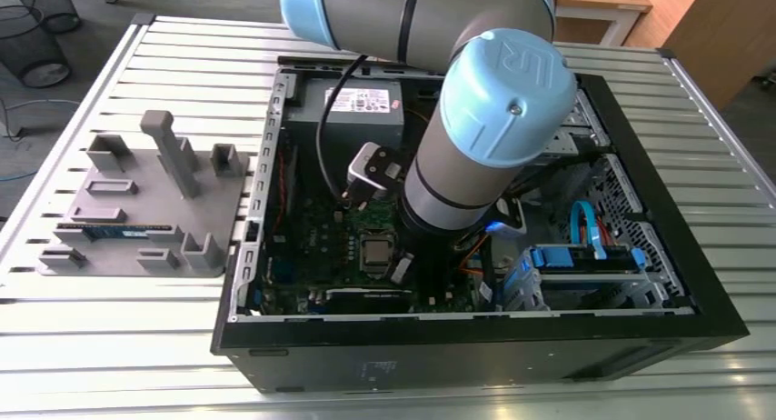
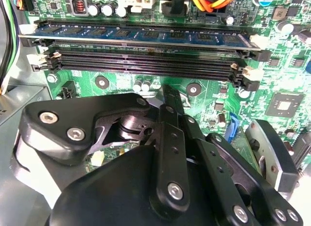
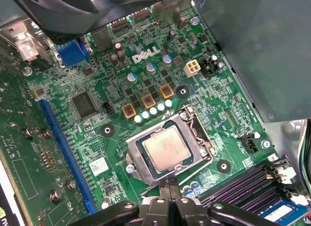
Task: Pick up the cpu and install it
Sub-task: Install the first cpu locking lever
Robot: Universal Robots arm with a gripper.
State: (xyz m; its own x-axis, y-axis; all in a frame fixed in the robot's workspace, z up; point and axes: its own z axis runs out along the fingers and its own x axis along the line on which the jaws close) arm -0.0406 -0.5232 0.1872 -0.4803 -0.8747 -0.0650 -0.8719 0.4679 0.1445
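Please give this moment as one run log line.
cpu: in socket | pincer: shut, empty, by socket | place: inside case

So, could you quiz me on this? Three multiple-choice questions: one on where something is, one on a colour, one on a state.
1. Where is the cpu?
A) on the grey fixture plate
B) in the socket on the motherboard
C) on the slatted table

2. What colour is the long expansion slot?
A) red
B) white
C) blue

3. How is the computer case?
A) open, insides exposed
B) closed up
C) wrapped in plastic

Answers:
1 B: in the first wrist view the cpu lies flat in the socket, and the gripper is beside it, shut and empty.
2 C: the slot is plainly blue against the green board.
3 A: in the exterior view its side is off and the arm reaches inside.
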